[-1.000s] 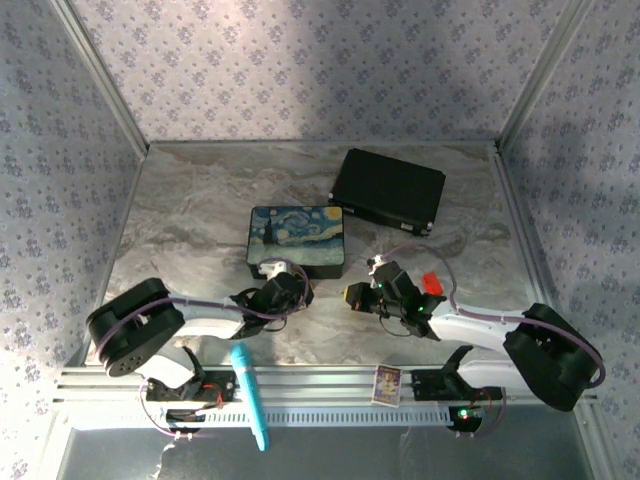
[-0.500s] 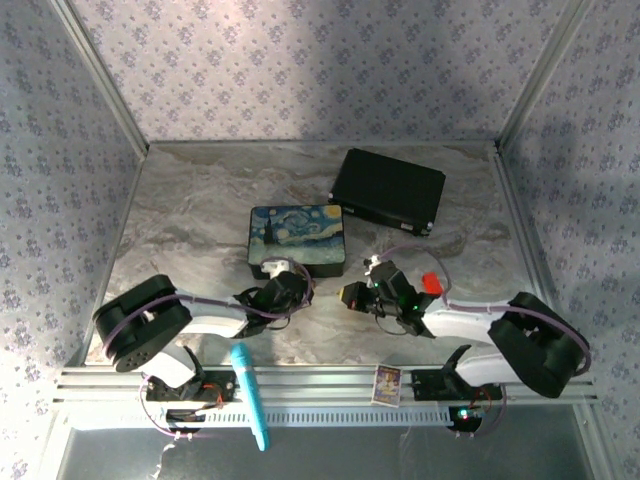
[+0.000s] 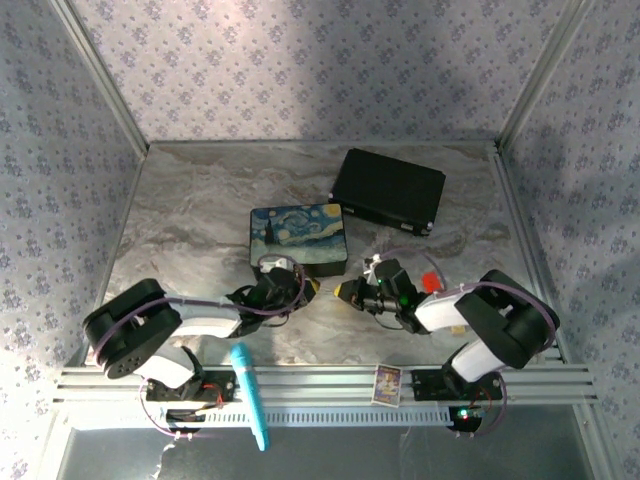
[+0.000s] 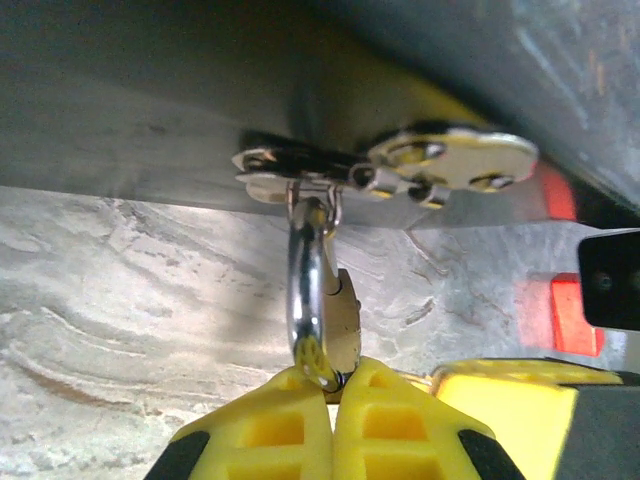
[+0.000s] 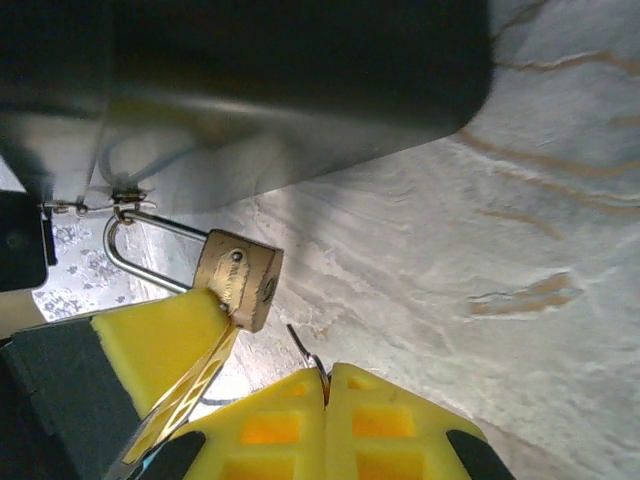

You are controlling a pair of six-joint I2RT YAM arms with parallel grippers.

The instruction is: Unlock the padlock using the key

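Right wrist view, padlock: small brass padlock (image 5: 238,278); shackle hooked through the latch (image 4: 400,165) on the near side of the painted box (image 3: 297,228); body hangs out from the box toward the near edge
Left gripper (image 4: 333,378): jaws closed tight at the lower end of the padlock, not holding it
Key (image 5: 303,343): thin silver blade sticking out of the right gripper (image 5: 326,372), whose jaws are pinched on it; tip just beside the padlock's lower corner, not touching
Deciding relation: padlock lies left of the key tip; blade looks out of line with the padlock's long axis, so it likely needs turning first; keyhole too small to tell
Nearer arm: both close; right carries the key
Surface: flat marbled table (image 3: 200,210)
Room: black box (image 3: 388,188) far right; red block (image 3: 431,282) just right of the right gripper; patterned walls (image 3: 300,60) around
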